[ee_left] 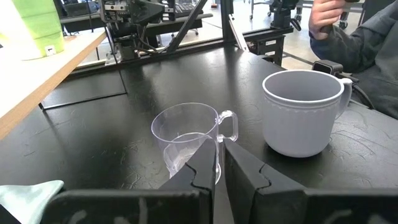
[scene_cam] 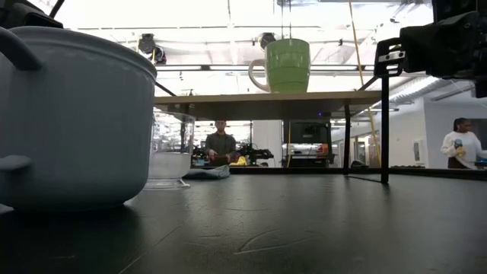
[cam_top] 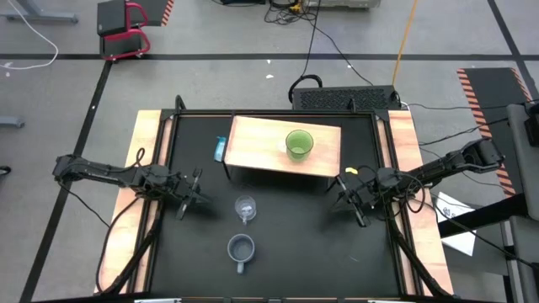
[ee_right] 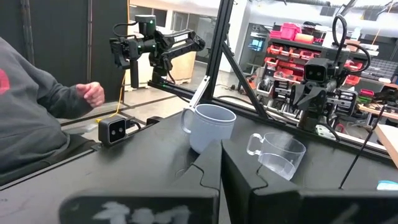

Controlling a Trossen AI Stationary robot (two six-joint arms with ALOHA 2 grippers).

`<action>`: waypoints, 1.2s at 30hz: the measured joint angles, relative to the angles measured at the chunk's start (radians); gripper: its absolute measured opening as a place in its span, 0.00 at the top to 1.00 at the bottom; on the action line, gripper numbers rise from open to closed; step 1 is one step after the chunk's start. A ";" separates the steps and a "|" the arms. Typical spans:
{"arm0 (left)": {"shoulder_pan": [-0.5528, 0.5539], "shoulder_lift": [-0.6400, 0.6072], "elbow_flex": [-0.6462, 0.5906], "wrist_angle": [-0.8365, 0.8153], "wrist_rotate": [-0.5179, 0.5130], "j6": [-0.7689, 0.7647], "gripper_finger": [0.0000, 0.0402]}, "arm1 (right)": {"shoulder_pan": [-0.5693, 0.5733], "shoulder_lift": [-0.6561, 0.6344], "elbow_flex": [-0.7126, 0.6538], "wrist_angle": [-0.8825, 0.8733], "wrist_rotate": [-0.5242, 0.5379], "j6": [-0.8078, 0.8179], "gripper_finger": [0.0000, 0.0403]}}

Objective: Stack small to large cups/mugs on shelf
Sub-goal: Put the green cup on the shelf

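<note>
Lime-green mug [cam_top: 299, 144] stands upright on the shelf [cam_top: 253, 143], right of the board's middle, handle visible from the low view; nothing visible inside it. The shelf sits at the far middle of the black tabletop [cam_top: 286, 252]. A small blue object [cam_top: 220, 150] lies on the tabletop just beside the shelf's left end; can't tell what it is.

Clear glass cup [cam_top: 245, 209] stands upright near the tabletop's centre, in front of the shelf, looks empty. Grey-blue mug [cam_top: 241, 248] is upright too, nearer the front edge, just in front of the glass cup and not touching it; the left wrist view shows its inside bare.

Left gripper [cam_top: 199, 196] hovers by the left edge of the tabletop, pointing at the glass cup, its fingers nearly together with a thin gap, holding nothing. Right gripper [cam_top: 344, 194] hangs near the right edge, beside the shelf's right front corner, closed and empty.

A person's sleeve and hand [ee_right: 93, 94] show beyond the front edge of the tabletop.
</note>
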 joint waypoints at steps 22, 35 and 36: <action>0.000 0.000 0.000 0.000 0.000 0.000 0.92 | 0.000 0.000 0.000 0.000 0.000 0.023 1.00; 0.000 0.000 0.000 0.074 0.000 0.000 0.92 | 0.000 0.000 0.000 0.000 0.000 -0.146 1.00; 0.000 0.000 0.000 0.095 0.000 0.001 0.92 | 0.000 0.000 0.000 0.000 0.000 -0.159 1.00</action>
